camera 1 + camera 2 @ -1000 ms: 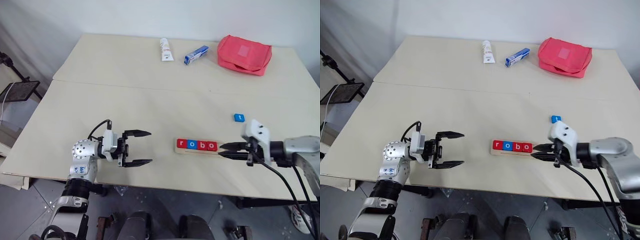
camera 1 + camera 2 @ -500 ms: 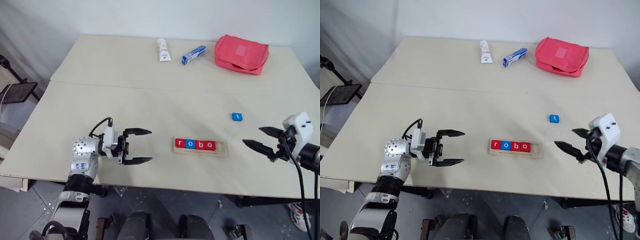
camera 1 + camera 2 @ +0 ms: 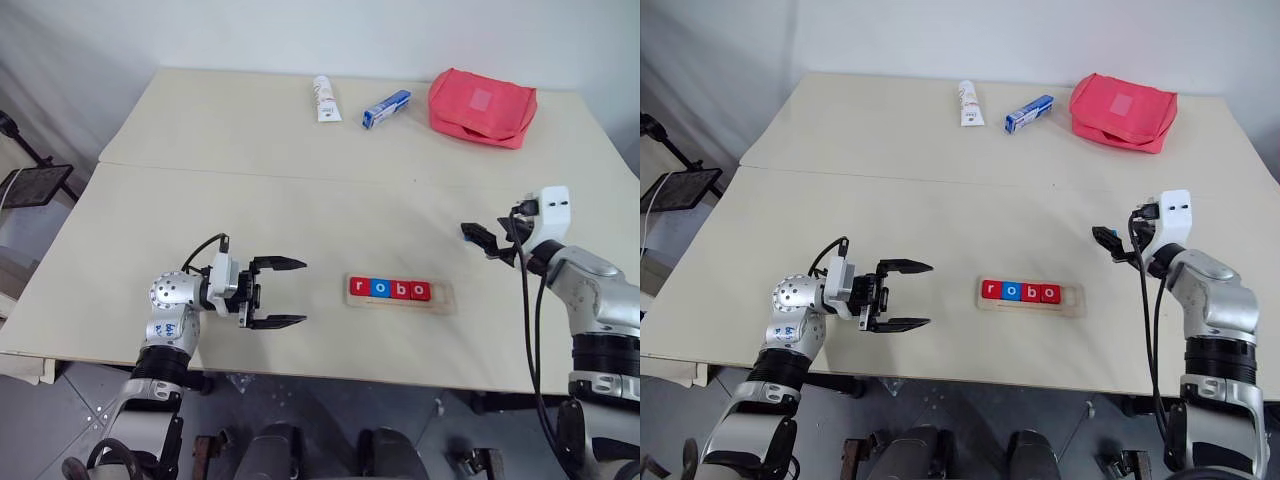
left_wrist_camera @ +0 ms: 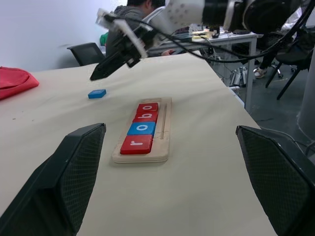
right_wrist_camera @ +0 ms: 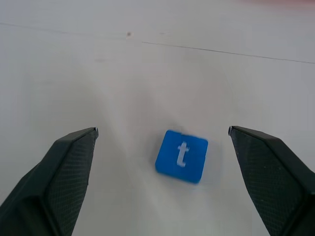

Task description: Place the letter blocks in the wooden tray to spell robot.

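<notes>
Here, four letter blocks (image 3: 390,289) are seated in the wooden tray (image 3: 443,299), reading r, o, b, o from the robot's left: red, blue, red, red. The tray's right end slot is left bare. The tray is laid on the table (image 3: 250,190) near its front edge, approx. midway btwn the two arms.

The fifth block, the blue t block (image 5: 181,155), is seen flat on the table in the right wrist view, letter up, lying btwn the spread fingers (image 5: 54,177) w/o being touched. The right gripper (image 3: 485,241) is held wide apart above the table, right of the tray.

The left gripper (image 3: 285,292) is also spread, nothing held, pointed toward the tray from its left and well apart from it.

At the table's far side a white tube (image 3: 325,98), a blue-and-white box (image 3: 386,108) and a red pouch (image 3: 482,106) are set in a row.
</notes>
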### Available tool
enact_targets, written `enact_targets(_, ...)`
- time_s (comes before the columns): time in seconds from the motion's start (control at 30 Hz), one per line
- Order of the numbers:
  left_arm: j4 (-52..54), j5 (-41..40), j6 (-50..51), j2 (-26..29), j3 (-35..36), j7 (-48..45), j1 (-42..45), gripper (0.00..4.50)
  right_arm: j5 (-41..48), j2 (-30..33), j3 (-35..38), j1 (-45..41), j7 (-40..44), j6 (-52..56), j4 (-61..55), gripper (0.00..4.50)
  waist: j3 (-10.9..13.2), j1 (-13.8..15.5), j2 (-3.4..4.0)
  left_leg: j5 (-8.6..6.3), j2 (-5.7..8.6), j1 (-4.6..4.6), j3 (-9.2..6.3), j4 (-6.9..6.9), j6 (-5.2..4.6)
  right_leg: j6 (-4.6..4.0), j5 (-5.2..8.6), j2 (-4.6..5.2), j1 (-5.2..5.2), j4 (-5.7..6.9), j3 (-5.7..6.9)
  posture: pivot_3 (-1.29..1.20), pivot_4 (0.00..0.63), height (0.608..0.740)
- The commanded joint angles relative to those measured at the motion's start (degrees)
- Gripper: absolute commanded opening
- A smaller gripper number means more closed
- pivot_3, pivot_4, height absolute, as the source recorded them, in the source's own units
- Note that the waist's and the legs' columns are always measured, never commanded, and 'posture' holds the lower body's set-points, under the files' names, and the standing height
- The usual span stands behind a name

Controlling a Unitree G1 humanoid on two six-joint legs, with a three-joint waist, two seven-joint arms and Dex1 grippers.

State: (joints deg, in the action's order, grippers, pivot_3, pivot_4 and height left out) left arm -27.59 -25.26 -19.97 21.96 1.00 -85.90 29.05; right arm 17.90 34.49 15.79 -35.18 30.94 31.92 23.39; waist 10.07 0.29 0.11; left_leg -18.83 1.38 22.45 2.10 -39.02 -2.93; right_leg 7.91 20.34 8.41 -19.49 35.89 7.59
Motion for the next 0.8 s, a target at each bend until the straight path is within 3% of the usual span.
enact_targets(0.03,3.6,-0.7,0.5,1.0,0.5,0.3,-1.6,4.50,-3.0,-0.7,-0.1,-4.3,-4.1,-6.2,8.9,4.45,0.0,-0.4,0.00,0.00,0.01,0.00,-0.01,0.03,0.00,0.00,0.00,0.00,0.00,0.00,0.00,0.00,0.150,0.740)
enact_targets(0.17,6.4,-0.9,1.2,1.6,0.8,1.5,-3.7,4.50,-4.6,-2.2,-0.8,-6.3,-5.6,-9.5,14.2,4.45,0.0,-0.7,0.00,0.00,-0.02,-0.01,0.00,0.06,0.01,0.00,0.00,0.00,-0.02,0.00,0.01,0.00,0.150,0.740)
enact_targets(0.5,8.4,-0.9,1.7,1.7,0.6,2.9,-5.3,4.50,-5.2,-4.1,-1.8,-4.3,-6.0,-9.5,14.0,4.45,0.0,-0.7,0.01,0.00,-0.03,-0.02,0.00,0.05,0.00,0.00,0.00,0.00,-0.01,0.01,-0.02,0.00,0.150,0.740)
enact_targets(0.6,8.1,-0.8,1.5,1.5,0.4,3.0,-5.1,4.50,-5.2,-4.7,-1.7,-3.7,-7.4,-8.3,12.8,3.93,0.0,-0.7,0.01,0.00,-0.03,-0.02,0.00,0.05,0.01,0.00,0.00,0.00,-0.01,0.01,-0.01,0.00,0.150,0.740)
enact_targets(0.8,6.8,-0.7,1.2,1.3,0.3,2.6,-4.2,4.50,-4.7,-6.2,-1.4,-1.4,-9.3,-6.7,7.0,1.95,0.0,-0.8,0.01,0.00,-0.04,-0.03,0.00,0.05,0.01,0.00,0.00,-0.01,-0.01,0.02,-0.02,0.00,0.150,0.740)
